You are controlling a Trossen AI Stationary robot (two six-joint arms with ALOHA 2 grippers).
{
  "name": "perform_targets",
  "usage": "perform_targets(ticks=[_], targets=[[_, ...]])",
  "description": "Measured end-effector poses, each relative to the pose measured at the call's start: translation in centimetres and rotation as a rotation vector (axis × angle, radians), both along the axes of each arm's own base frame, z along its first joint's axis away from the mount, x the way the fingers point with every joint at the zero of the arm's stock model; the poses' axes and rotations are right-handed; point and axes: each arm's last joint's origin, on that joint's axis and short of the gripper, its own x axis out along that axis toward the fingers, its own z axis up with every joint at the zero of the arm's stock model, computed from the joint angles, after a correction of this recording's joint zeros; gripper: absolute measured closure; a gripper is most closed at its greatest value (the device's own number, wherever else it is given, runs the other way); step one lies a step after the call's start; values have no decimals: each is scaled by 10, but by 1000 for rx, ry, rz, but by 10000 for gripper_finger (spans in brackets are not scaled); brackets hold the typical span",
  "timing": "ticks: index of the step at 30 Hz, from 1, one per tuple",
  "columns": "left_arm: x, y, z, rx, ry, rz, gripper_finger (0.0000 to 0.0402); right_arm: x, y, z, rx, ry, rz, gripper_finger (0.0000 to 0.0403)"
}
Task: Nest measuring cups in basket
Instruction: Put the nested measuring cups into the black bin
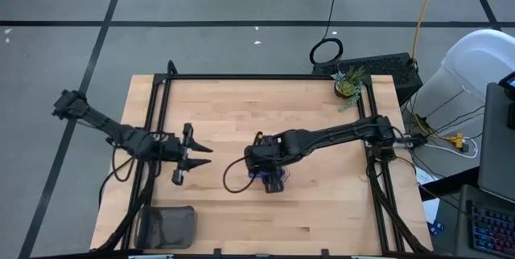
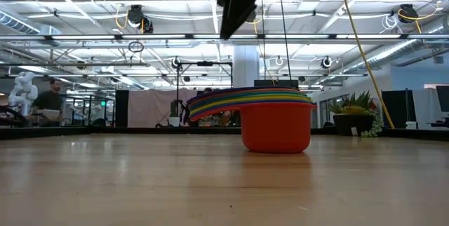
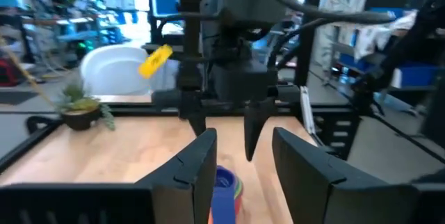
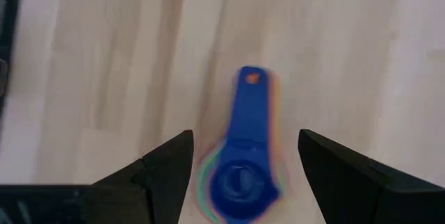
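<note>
While over cups | right hand spread | left hand apart

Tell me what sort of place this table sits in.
Probably a large open robotics lab or workshop. The low view shows exposed ceiling trusses with hanging cable reels and a white robot at another station beside a person, and the high view shows a concrete floor marked with tape lines.

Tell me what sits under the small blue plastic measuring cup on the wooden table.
The blue plastic measuring cup tops a nested stack: rainbow-coloured rims lie beneath it, resting in the red plastic cup at the bottom. The lower cups' insides are covered. The open right gripper hovers above.
</note>
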Motion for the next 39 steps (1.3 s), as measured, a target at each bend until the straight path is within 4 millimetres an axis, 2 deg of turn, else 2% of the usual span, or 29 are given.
perform_targets(ticks=[5,8,16,28,33,39], targets=[[7,10,-3,-8,16,-53,259,12,0,-29,21,79,1,149],[7,12,-2,-11,10,-62,259,16,0,-35,21,79,-2,149],[8,12,-3,-6,14,-62,259,24,-4,-34,45,17,-45,149],[8,13,-3,13,14,-23,259,25,-10,-35,62,21,-123,149],[8,14,-3,12,14,-1,259,27,-22,-40,58,18,-191,149],[7,13,-4,42,26,-34,259,25,-22,-52,63,41,-218,149]])
